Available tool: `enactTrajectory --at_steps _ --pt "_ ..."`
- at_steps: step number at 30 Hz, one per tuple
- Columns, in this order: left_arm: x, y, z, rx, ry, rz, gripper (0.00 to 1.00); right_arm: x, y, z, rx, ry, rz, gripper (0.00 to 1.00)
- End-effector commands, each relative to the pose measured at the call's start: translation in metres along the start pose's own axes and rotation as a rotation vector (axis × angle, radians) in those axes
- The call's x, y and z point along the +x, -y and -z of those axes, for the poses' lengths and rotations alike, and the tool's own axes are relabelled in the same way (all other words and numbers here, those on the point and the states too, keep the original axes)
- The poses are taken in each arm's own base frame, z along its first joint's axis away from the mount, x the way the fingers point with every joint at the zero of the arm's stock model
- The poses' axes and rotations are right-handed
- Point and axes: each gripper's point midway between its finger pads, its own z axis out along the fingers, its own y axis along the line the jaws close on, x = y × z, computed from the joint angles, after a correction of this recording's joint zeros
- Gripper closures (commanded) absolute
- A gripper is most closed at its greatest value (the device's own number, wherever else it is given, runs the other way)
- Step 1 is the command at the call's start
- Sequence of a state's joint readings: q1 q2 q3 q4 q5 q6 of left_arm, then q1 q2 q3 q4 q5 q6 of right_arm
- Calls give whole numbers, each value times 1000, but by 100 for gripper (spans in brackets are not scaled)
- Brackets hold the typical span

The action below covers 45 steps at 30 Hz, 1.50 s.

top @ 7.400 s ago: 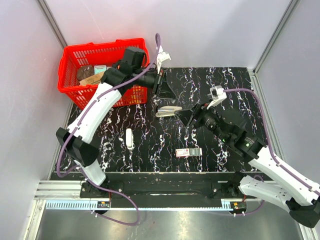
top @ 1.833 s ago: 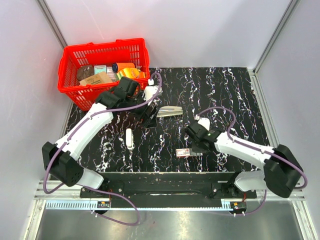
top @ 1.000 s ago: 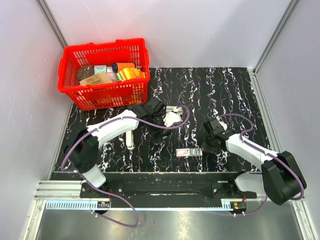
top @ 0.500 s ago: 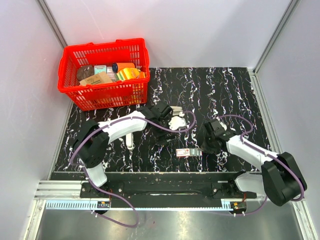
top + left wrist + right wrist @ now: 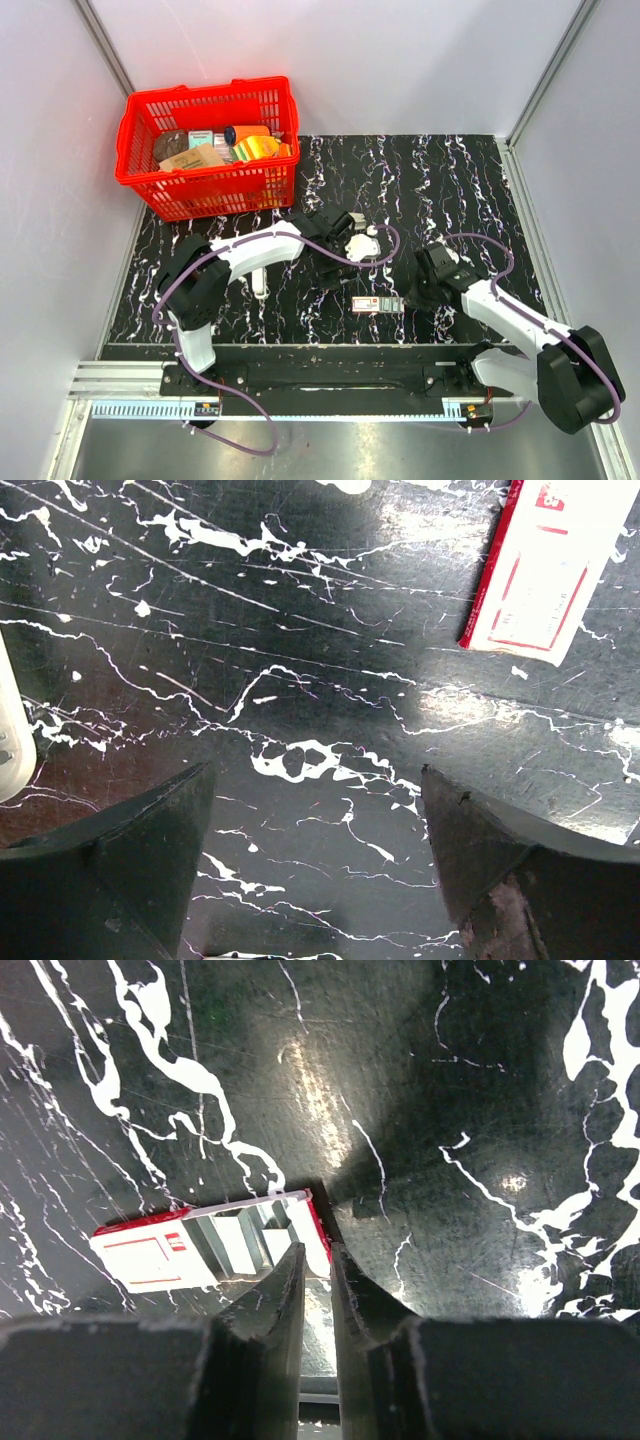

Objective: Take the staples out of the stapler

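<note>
The left arm has swung in toward the middle of the black table (image 5: pixel 450 180) and the right arm has drawn back since the earliest top view, when the left arm reached up by the red basket (image 5: pixel 220 190) and the right arm reached to the stapler. Now the left arm bends across the middle of the top view, and the right arm lies low at the lower right. The basket sits at the upper left with small things inside. The left gripper (image 5: pixel 318 780) is wide open and holds nothing; it looks down at bare table. The right gripper (image 5: pixel 317 1248) has its fingers close together with just a thin gap, and its tips sit at the red end of the small red-and-white box (image 5: pixel 377 304). I cannot tell if it pinches the box. The stapler (image 5: pixel 356 217) is near the middle, mostly hidden under the left arm; only a small pale bit shows. A short white bar (image 5: pixel 258 278) lies left of the box, apart from it.
</note>
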<state>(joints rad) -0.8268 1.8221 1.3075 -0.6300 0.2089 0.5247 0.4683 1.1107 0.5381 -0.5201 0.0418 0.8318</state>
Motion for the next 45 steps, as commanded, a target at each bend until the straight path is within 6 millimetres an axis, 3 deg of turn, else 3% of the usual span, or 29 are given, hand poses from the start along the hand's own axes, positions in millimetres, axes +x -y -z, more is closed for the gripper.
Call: enactTrajectory --at_steps 1,6,16,26,45 --pt "-21 -7 2 -27 40 -64 12 0 7 -2 29 7 -20 80" --pt "-26 -7 4 -24 46 -96 11 0 7 -5 26 9 -16 80" --pt "-22 -5 -15 -28 12 -119 11 8 1 -16 7 -47 -3 80" --pt "12 1 -29 -34 -48 -156 10 16 -16 -18 -65 -111 -24 83" --pt "6 -7 -42 -51 -34 -124 10 13 -42 -24 -135 -167 41 87"
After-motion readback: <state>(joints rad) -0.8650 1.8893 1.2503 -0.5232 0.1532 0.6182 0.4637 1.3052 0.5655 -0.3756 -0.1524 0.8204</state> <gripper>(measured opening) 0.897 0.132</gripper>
